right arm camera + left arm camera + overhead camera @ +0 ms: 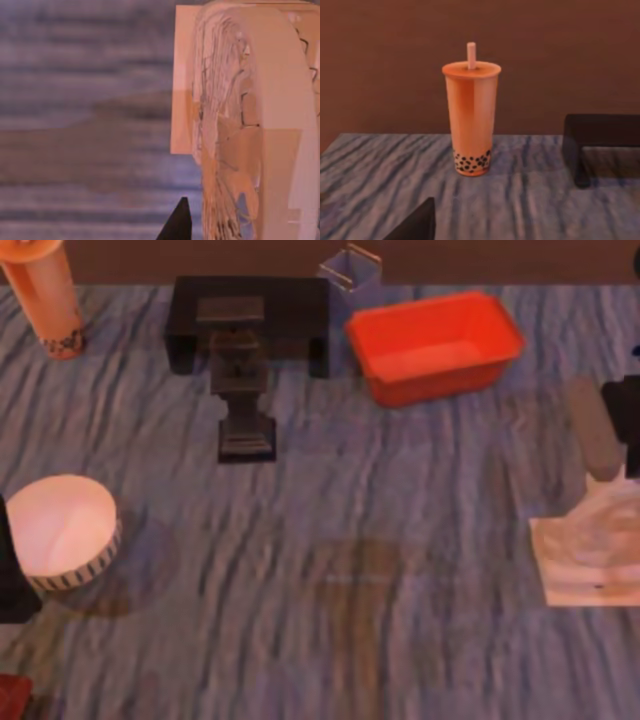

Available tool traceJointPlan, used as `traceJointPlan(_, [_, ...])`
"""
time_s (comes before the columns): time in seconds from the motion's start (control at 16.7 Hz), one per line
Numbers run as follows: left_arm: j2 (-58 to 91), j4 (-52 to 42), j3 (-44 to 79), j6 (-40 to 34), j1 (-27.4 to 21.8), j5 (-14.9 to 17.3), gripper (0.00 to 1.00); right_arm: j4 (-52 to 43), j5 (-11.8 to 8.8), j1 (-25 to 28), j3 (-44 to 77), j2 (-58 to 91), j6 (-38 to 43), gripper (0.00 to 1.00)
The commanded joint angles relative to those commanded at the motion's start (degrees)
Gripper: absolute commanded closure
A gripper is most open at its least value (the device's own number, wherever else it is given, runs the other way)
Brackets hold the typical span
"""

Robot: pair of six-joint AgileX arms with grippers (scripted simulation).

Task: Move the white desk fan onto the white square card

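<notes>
White desk fan (600, 525) sat on the white square card (570, 580) at the right edge of the table, partly cut off by the top view's border. Seen from above: round grille face-on-ish and pale, blending into the card underneath. In the right wrist view the fan (235, 125) filled the close-up, thin grille wires running in long curved lines, standing over the card (182, 75). Stood upright on its base as far as could be told; which way the grille faced was hard to pin down, honestly. Card lay flat, edges slightly skewed to the table's edges.

Right gripper (177, 225): only one dark fingertip visible just beside the fan, so apart or together, cannot tell. Right arm showed as a dark block at the top view's right edge, just above the fan.

Further out: orange rectangular tub (435, 345) at the back, right of centre. Black stand (248, 325) next to it on the left. Left gripper (245, 435) hung parked at the left edge beside the white drum, fingers too murky to call. Bubble tea cup (471, 117) with straw in the back left corner. White round drum (62, 530) with striped band near the left edge.
</notes>
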Motion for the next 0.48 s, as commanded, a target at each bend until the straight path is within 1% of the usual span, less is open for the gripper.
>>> traceJointPlan(0.12, [0.0, 0.0, 0.0, 0.0, 0.0, 0.0, 0.00, 0.0, 0.0, 0.0, 0.0, 0.0, 0.0, 0.02])
traceJointPlan(0.18, [0.0, 0.0, 0.0, 0.0, 0.0, 0.0, 0.00, 0.0, 0.0, 0.0, 0.0, 0.0, 0.0, 0.00])
traceJointPlan(0.48, [0.0, 0.0, 0.0, 0.0, 0.0, 0.0, 0.00, 0.0, 0.0, 0.0, 0.0, 0.0, 0.0, 0.00])
